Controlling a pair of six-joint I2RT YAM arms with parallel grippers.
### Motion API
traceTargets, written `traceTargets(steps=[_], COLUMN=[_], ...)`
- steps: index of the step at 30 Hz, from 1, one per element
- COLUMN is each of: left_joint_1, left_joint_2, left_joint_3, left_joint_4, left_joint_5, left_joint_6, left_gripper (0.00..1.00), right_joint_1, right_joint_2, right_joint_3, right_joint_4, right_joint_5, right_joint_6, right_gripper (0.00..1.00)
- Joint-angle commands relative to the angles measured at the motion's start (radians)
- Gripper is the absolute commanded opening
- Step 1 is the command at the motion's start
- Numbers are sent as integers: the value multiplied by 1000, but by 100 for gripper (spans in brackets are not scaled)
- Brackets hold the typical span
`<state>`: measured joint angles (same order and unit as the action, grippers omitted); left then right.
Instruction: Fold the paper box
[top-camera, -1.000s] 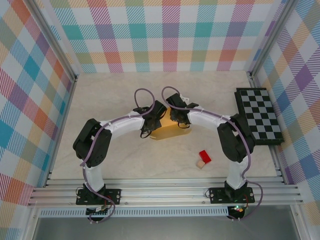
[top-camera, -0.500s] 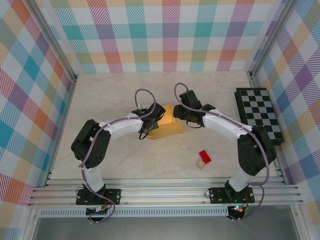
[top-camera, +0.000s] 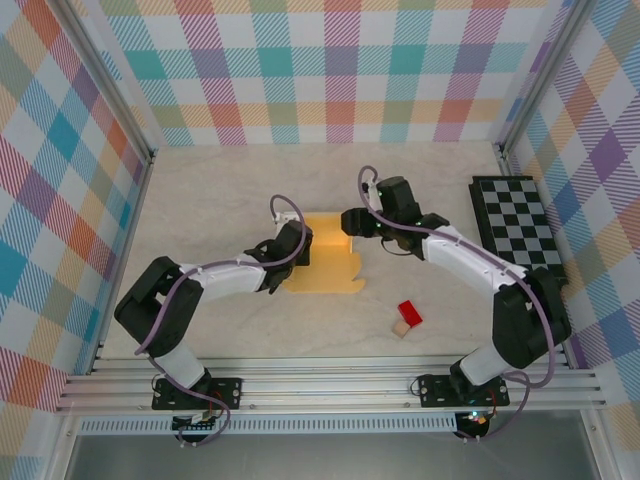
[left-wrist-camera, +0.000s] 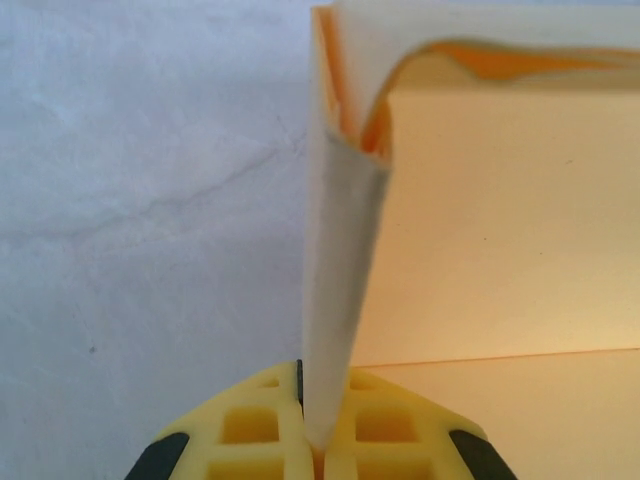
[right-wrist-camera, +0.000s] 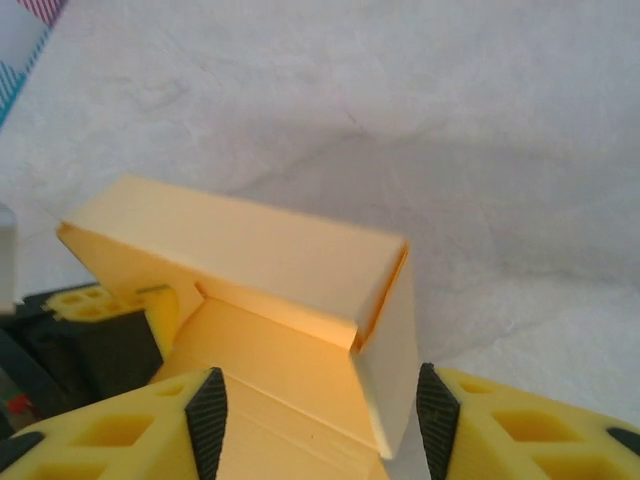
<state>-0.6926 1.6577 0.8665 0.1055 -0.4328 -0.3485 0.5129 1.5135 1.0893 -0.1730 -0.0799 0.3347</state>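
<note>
Here, the left gripper (left-wrist-camera: 320, 440) pinched the upright left flap of the pale orange-yellow thin-cardboard paper box (top-camera: 325, 262), which lay in the middle of the pale table (top-camera: 200, 190). The right gripper (right-wrist-camera: 320, 415) stood spread, clear of the box, above and beside its far right corner. With that side unclamped, the raised walls might have sprung flat.

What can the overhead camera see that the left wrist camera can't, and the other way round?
Overhead: the right gripper, open beside the far right corner of the paper box, a checkered board at the right and a small red block nearer the front.
Left wrist: a close-up of the left gripper shut on a thin upright flap of the box, seen edge-on.
Shared: the paper box and the pale table.
</note>
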Motion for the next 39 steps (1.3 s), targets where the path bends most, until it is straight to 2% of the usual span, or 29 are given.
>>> traceTargets(steps=[1,5,16,21,25,32,35,39], left_joint_1=[-8,-13,-34,-75,-85,-106,-108,-108], left_joint_2=[-28,-2,74,128,175,243,258,248], left_joint_3=[-40,-84,-125,-77,-39,40,49,48], left_joint_4=[202,302,438,404,356,231,213,189], left_joint_5=[-47,-59,-91,-211,-264,-458,-472,-432], left_joint_6=[157,195,257,312,277,263,257,234], left_gripper=[1,1,2,1,1,0,0,3], right_joint_1=[-40,-47,-45,-30,-25,-10,-8,-8], right_joint_2=[-41,19,133,154,177,221,237,242], right_joint_3=[30,72,37,26,21,38,53,57], right_joint_4=[-8,-46,18,-6,-28,-74,-92,-89], right_joint_5=[-50,-52,-85,-37,-4,52,64,69], right_joint_6=[-17,19,113,124,167,199,206,213], right_gripper=[63,63,60,57,56,56,56,56])
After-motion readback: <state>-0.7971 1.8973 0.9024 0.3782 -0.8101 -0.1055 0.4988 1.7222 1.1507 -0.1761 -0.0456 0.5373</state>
